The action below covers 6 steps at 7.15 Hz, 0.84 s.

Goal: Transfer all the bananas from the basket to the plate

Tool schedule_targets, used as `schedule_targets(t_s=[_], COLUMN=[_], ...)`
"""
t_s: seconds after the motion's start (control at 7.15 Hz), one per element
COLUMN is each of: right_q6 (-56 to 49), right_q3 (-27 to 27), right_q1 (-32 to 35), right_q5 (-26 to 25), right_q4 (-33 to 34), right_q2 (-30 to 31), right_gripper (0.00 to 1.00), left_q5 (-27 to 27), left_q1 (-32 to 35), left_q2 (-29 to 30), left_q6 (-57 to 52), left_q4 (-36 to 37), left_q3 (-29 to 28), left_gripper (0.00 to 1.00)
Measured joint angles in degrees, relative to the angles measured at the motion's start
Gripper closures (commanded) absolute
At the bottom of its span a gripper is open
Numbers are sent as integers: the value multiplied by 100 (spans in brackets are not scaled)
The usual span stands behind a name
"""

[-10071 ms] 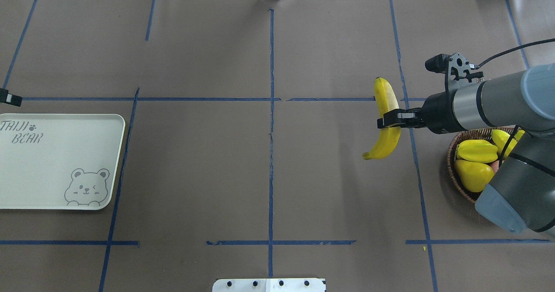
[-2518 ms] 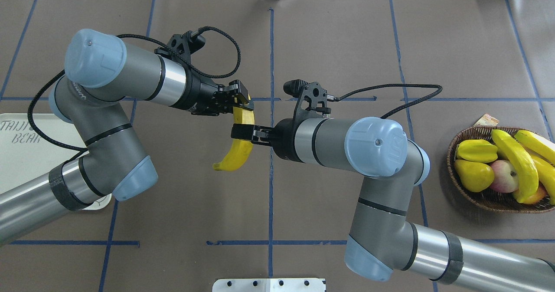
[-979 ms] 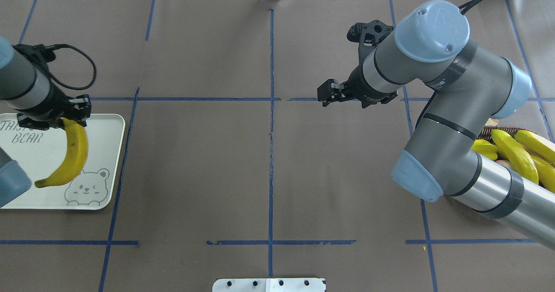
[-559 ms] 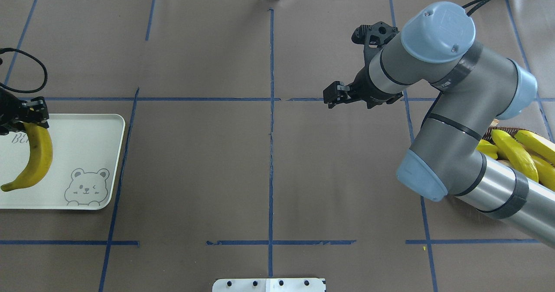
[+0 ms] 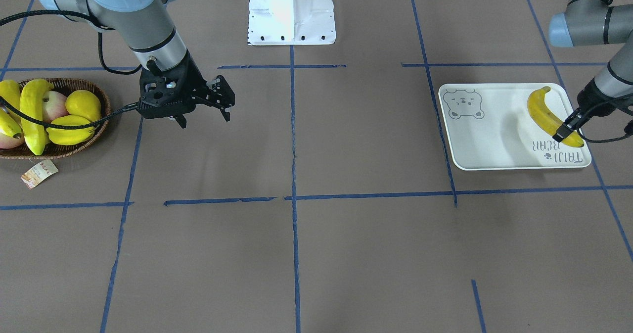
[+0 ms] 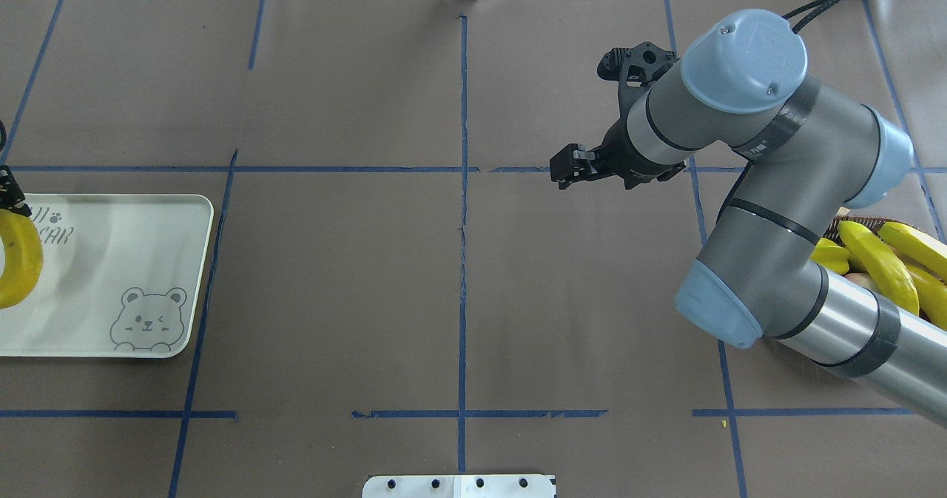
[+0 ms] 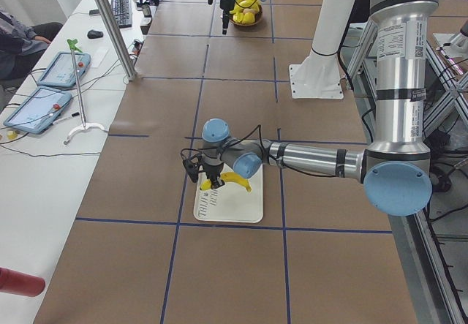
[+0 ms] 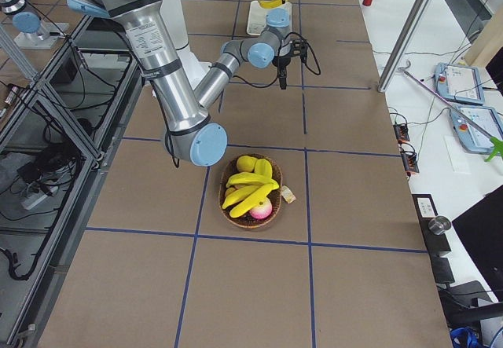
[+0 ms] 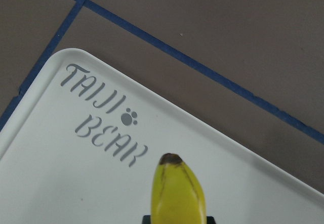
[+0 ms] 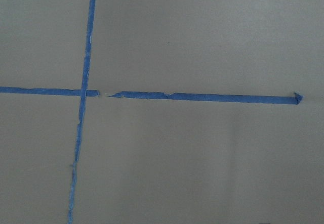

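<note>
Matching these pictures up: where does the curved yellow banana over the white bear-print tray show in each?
Front-facing: curved yellow banana at right, over the white bear-print tray.
Overhead: banana at far left edge.
Exterior left: banana at centre.
Exterior right: banana at top, small.
Left wrist: banana at bottom centre.
Right wrist: not in it.
Shared landmark: the tray.

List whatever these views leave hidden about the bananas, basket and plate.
- Front-facing: the basket is cut off by the left edge, so the count of its bananas is uncertain.
- Overhead: the basket is mostly behind the right arm.
- Overhead: the held banana and plate are cut off by the left edge.
- Left wrist: banana-to-plate contact is unclear.
</note>
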<state>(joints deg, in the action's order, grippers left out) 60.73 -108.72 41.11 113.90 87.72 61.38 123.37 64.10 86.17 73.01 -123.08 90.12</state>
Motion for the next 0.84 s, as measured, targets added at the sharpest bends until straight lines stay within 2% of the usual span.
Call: schedule_targets(t_s=[0.7, 0.84], right_q6=[0, 0], right_q3=[8, 8], right_q1=[-6, -10], right_q5=[-8, -8], right_q4=[0, 0], right_q2=[-9, -11], right_gripper=[1, 1], left_q5=[151, 150], left_q1=[248, 251], left_q2=[145, 145], left_q6=[-296, -486], left_q4=[-359, -402], left_q3=[-735, -783], left_gripper=[52, 21])
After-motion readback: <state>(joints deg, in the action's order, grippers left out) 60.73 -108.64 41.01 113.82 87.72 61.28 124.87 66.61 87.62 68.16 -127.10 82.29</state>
